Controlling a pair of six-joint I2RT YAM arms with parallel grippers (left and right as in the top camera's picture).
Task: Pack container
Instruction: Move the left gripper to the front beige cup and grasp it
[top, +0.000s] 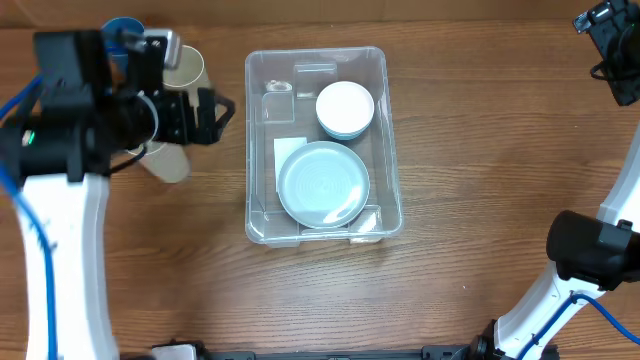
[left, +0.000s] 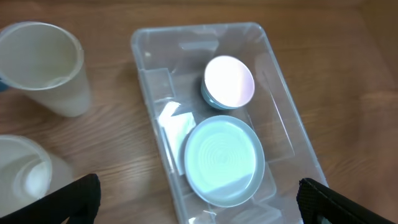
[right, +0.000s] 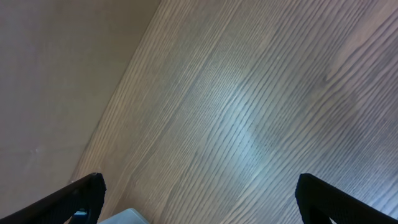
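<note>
The clear rectangular container (top: 391, 140) stands at the table's middle. In it lie a light blue plate (top: 323, 184) at the near end, a white bowl (top: 345, 108) at the far right, and a white label (top: 287, 150) on the base. My left gripper (top: 216, 115) is open and empty just left of the container. The left wrist view shows the container (left: 140, 74), plate (left: 224, 160) and bowl (left: 229, 82) ahead of the open left gripper (left: 199, 202). My right gripper (top: 606, 42) is at the far right corner; it is open and empty (right: 199, 199) over bare wood.
Two translucent cups lie left of the container, one at the far side (top: 186, 68) and one nearer (top: 168, 160); both show in the left wrist view (left: 43, 65) (left: 25, 177). A blue object (top: 120, 30) sits behind the left arm. The table is brown wood.
</note>
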